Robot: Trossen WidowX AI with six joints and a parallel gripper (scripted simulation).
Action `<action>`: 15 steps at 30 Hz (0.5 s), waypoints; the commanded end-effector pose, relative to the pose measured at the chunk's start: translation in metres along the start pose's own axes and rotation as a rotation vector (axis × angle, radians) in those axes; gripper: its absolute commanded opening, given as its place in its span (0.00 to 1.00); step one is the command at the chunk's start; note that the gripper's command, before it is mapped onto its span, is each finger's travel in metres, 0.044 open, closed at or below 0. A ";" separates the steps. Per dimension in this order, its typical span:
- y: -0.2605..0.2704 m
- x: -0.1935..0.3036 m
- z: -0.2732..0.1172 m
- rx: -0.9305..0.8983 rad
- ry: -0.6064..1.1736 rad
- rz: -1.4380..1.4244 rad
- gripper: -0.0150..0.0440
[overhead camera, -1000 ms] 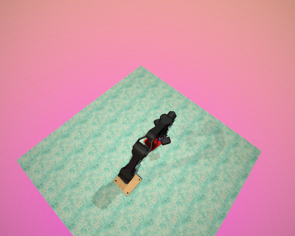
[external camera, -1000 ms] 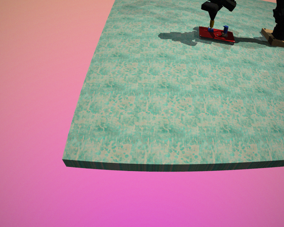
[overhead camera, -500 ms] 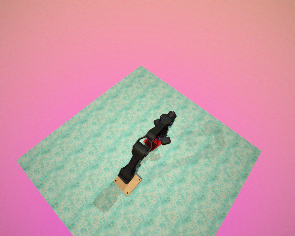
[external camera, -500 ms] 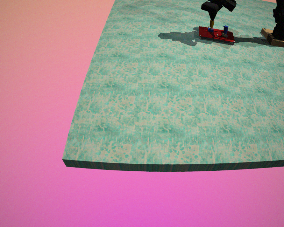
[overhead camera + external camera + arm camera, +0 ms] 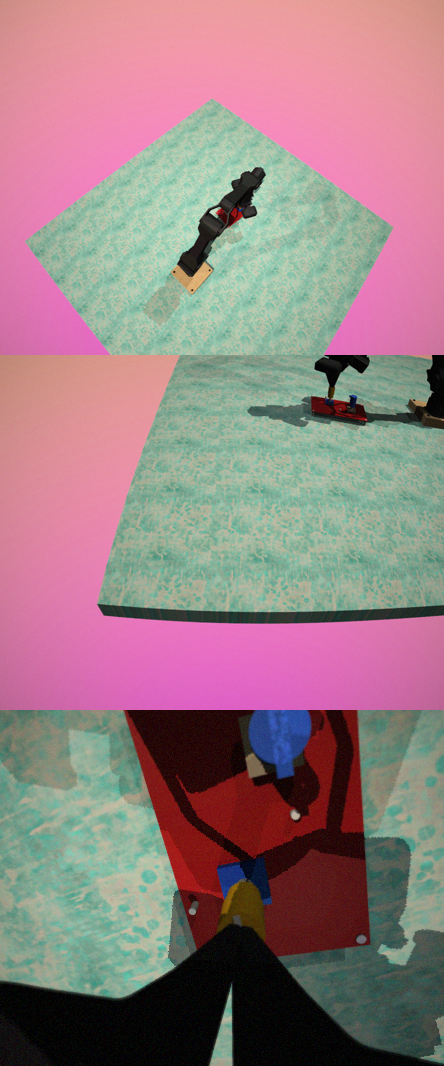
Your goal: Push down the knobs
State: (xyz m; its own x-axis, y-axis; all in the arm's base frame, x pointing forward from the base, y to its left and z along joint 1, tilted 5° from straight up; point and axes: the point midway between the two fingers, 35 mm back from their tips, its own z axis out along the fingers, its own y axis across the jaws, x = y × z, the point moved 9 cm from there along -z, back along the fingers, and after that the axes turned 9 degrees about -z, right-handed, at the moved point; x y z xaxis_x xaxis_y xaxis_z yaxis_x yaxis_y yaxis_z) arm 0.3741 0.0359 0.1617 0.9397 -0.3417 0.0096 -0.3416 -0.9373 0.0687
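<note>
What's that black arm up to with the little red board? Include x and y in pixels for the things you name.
The arm's closed pincer (image 5: 332, 387) (image 5: 238, 936) has its tips at the top of the yellow knob (image 5: 331, 392) (image 5: 243, 907), apparently to press it down. That knob stands over a blue part on the red board (image 5: 320, 406) (image 5: 325, 900). The blue knob (image 5: 353, 401) (image 5: 280, 735) stands tall at its own spot, with nothing pushing on it.

No lettering, label, brand, number or sign can be read in any of the three views.
</note>
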 end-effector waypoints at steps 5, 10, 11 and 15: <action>0.000 0.000 0.003 0.005 -0.003 -0.006 0.25; 0.000 0.000 0.004 0.005 -0.003 -0.006 0.25; 0.000 0.000 0.004 0.005 -0.003 -0.006 0.25; 0.000 0.000 0.004 0.005 -0.003 -0.006 0.25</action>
State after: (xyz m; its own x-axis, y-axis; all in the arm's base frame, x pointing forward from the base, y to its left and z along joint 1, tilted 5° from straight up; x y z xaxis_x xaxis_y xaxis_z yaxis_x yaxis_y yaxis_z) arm 0.3738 0.0358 0.1602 0.9398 -0.3416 0.0094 -0.3414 -0.9374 0.0683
